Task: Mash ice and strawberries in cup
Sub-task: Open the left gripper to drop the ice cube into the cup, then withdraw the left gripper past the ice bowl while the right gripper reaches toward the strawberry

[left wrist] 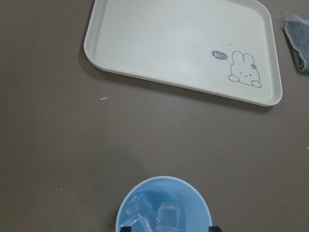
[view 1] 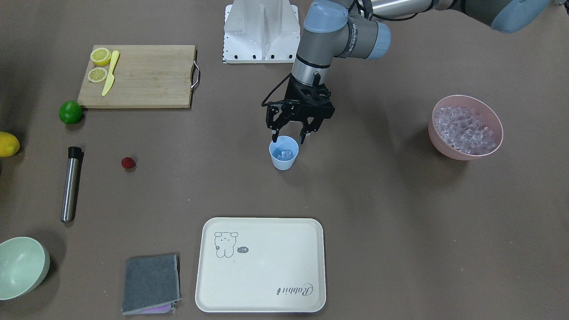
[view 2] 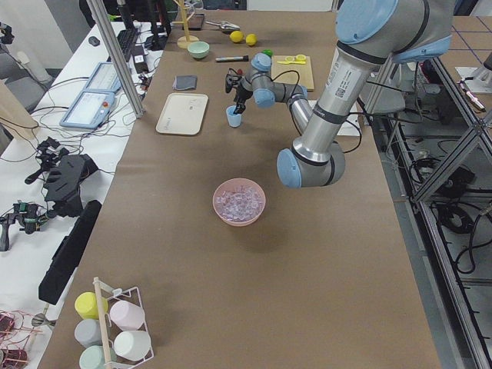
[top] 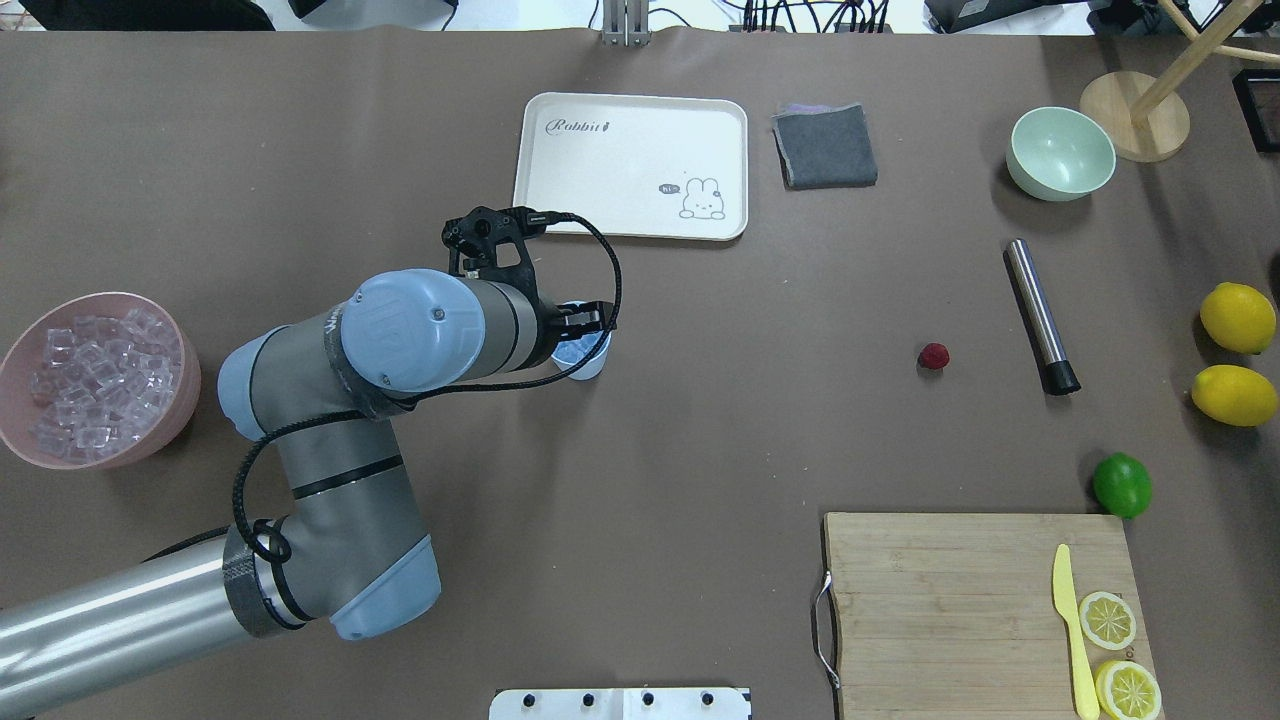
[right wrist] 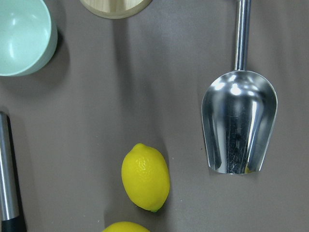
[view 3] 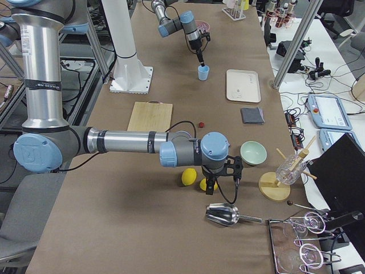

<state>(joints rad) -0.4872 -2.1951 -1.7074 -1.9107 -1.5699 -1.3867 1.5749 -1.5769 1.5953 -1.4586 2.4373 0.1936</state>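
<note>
The light-blue cup (view 1: 283, 153) stands upright mid-table with a few clear ice cubes (left wrist: 164, 215) inside. My left gripper (view 1: 289, 136) hovers open just above its rim, one finger on each side, holding nothing. More ice (view 1: 464, 126) fills the pink bowl (view 1: 444, 149) on the robot's left side. The dark-red strawberry (view 1: 128, 163) lies alone on the table, far from the cup. My right gripper (view 3: 219, 181) shows only in the exterior right view, hanging over two lemons; it is open.
A steel muddler (view 1: 71, 184) lies beside the strawberry. A cutting board (view 1: 138, 75) carries lemon slices and a yellow knife, with a lime (view 1: 70, 112) nearby. A cream tray (view 1: 261, 264), grey cloth (view 1: 151, 283) and pale green bowl (view 1: 20, 266) line the far edge. A metal scoop (right wrist: 240, 125) lies near the lemon (right wrist: 145, 176).
</note>
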